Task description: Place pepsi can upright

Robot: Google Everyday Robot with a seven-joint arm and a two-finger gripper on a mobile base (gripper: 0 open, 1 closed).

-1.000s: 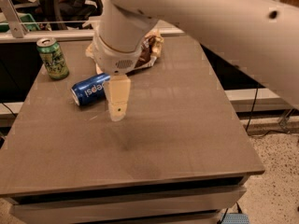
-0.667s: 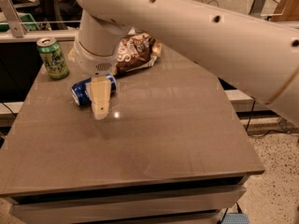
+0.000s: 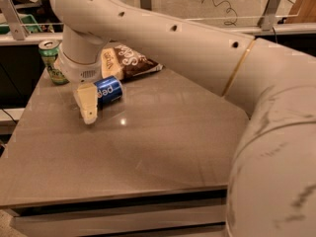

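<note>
The pepsi can, blue with white lettering, lies on its side on the grey table near the back left. My gripper hangs from the large white arm and sits right over the can's left end, one cream finger in front of it. The other finger is hidden behind the can or the wrist.
A green can with yellow markings stands upright at the table's back left corner. A brown snack bag lies behind the pepsi can. My white arm crosses the right half of the view. A glass railing runs behind the table.
My gripper has moved left and back across the table toward the pepsi can and now sits at its left end. The can has not visibly moved.
</note>
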